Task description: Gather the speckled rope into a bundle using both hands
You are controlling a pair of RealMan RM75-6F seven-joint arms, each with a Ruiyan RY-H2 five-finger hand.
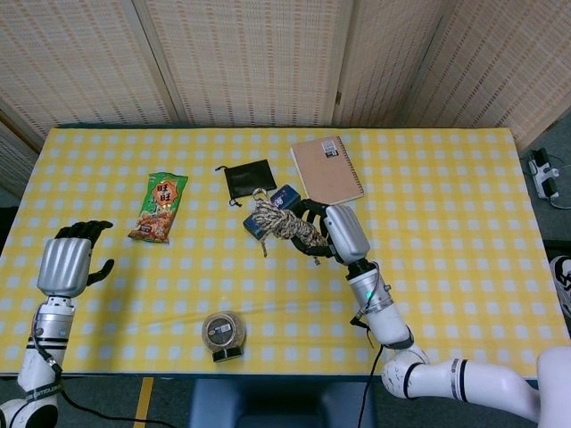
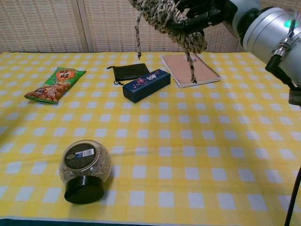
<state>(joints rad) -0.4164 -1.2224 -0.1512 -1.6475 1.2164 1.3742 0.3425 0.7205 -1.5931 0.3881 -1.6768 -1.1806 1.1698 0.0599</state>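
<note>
The speckled rope (image 1: 282,224) is a tight bundle held up off the table in my right hand (image 1: 319,230). In the chest view the rope (image 2: 167,20) fills the top middle, with two loose ends hanging down, and the dark fingers (image 2: 200,13) of my right hand wrap around it. My left hand (image 1: 75,259) hangs far out at the table's left edge in the head view, its fingers apart and holding nothing. It does not show in the chest view.
On the yellow checked table (image 1: 446,223) lie a green snack bag (image 1: 160,206), a black pouch (image 1: 248,180), a blue box (image 2: 146,85), a brown notebook (image 1: 326,171) and a round jar with a black lid (image 2: 84,170) near the front.
</note>
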